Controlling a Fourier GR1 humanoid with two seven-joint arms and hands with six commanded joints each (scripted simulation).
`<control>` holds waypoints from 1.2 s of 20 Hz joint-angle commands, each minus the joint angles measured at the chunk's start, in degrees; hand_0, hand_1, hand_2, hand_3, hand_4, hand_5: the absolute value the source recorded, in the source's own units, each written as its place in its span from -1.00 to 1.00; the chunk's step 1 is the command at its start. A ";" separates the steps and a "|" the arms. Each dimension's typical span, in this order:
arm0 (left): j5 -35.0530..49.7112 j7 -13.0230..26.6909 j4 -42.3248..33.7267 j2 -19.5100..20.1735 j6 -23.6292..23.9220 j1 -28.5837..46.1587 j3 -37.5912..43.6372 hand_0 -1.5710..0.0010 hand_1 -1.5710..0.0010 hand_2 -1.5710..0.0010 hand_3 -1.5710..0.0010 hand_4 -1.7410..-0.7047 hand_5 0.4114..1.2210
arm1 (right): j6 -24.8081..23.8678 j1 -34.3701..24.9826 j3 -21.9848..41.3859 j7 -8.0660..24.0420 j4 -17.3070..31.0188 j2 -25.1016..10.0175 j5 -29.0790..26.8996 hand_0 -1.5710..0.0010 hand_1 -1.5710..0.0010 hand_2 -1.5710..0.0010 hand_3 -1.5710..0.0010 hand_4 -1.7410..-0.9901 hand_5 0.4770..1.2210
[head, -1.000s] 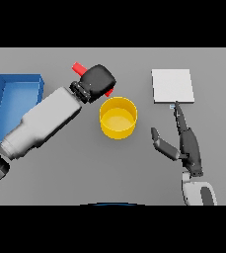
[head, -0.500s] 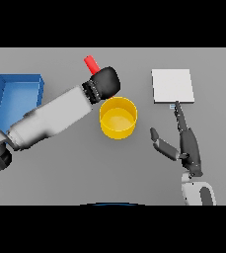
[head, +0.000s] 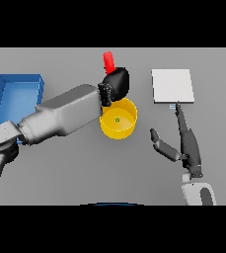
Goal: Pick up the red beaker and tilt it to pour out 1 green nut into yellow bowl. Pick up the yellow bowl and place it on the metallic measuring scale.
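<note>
You see L hand (head: pixel 116 85) curled round red beaker (head: pixel 108 63) at bowl's 12; green nut (head: pixel 117 119) in yellow bowl (head: pixel 118 118). R hand (head: pixel 186 143) spread at scale's (head: pixel 172 85) 6.

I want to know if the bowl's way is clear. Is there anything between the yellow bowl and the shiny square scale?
In the head view, only bare grey table lies between the yellow bowl and the scale. The right hand sits lower, off that line.

Bowl (head: pixel 118 123) sits mid tabletop (head: pixel 85 173), nut (head: pixel 117 119) in it. Beaker (head: pixel 108 62) just behind bowl, held by left robot hand (head: pixel 115 85). Scale (head: pixel 172 85) right of bowl; tray (head: pixel 8 99) far left. Right robot hand (head: pixel 183 143) before scale.
</note>
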 commanded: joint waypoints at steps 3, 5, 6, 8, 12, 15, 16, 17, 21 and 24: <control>-0.99 -0.42 0.71 -0.52 0.14 -1.55 -2.64 -1.00 -1.00 -1.00 -1.00 -0.96 1.00 | -0.26 0.35 0.27 0.22 -0.46 0.50 0.12 1.00 1.00 1.00 1.00 0.56 -0.58; -0.77 -0.87 -0.21 -0.04 -0.50 -3.29 -3.38 -1.00 -1.00 -1.00 -1.00 -0.96 1.00 | 0.01 -0.46 -0.16 1.00 -0.58 0.23 -0.42 1.00 1.00 1.00 1.00 0.56 -0.58; -0.77 -2.09 0.57 0.17 0.28 -4.49 -3.96 -1.00 -1.00 -1.00 -1.00 -0.96 1.00 | 0.23 -0.48 -0.60 0.74 -0.44 0.10 -1.16 1.00 1.00 1.00 1.00 0.57 -0.57; -0.06 -3.44 2.30 0.95 0.76 -7.88 -3.76 -1.00 -1.00 -1.00 -1.00 -0.96 1.00 | 0.21 -1.16 -0.99 0.49 0.34 0.20 -1.68 1.00 1.00 1.00 1.00 0.56 -0.57; 2.26 -3.49 7.20 3.63 3.44 -14.99 -1.30 -1.00 -1.00 -1.00 -0.74 -0.98 1.00 | 0.39 -0.41 0.02 -1.71 0.11 0.25 -0.76 1.00 1.00 1.00 1.00 0.56 -0.51; 6.82 -1.25 14.65 5.73 5.66 -19.72 3.83 -1.00 -1.00 -1.00 -0.68 -0.97 1.00 | 0.61 0.06 0.33 -1.94 0.00 0.14 -0.61 1.00 1.00 1.00 1.00 0.54 -0.50; 9.87 -1.18 17.02 6.64 6.17 -21.18 6.88 -1.00 -1.00 -1.00 -0.74 -0.97 1.00 | 1.14 0.13 0.28 -2.40 0.21 0.31 -1.43 1.00 1.00 1.00 1.00 0.55 -0.50; 13.22 0.50 19.59 6.74 5.93 -21.84 10.16 -1.00 -1.00 -1.00 -0.80 -0.98 1.00 | 1.02 -0.62 0.47 -1.61 0.15 0.65 -1.30 1.00 1.00 1.00 1.00 0.56 -0.51; 30.68 5.36 27.23 11.64 7.58 -21.22 25.94 -1.00 -1.00 -1.00 -0.80 -0.99 1.00 | -1.06 -2.95 0.36 0.48 2.03 -0.01 1.87 1.00 1.00 1.00 1.00 0.59 -0.58; 40.69 6.75 32.19 15.94 10.73 -18.87 33.50 -1.00 -1.00 -1.00 -0.82 -1.00 1.00 | 0.32 -2.42 -0.07 -2.11 2.06 0.86 -1.47 1.00 1.00 1.00 1.00 0.68 -0.61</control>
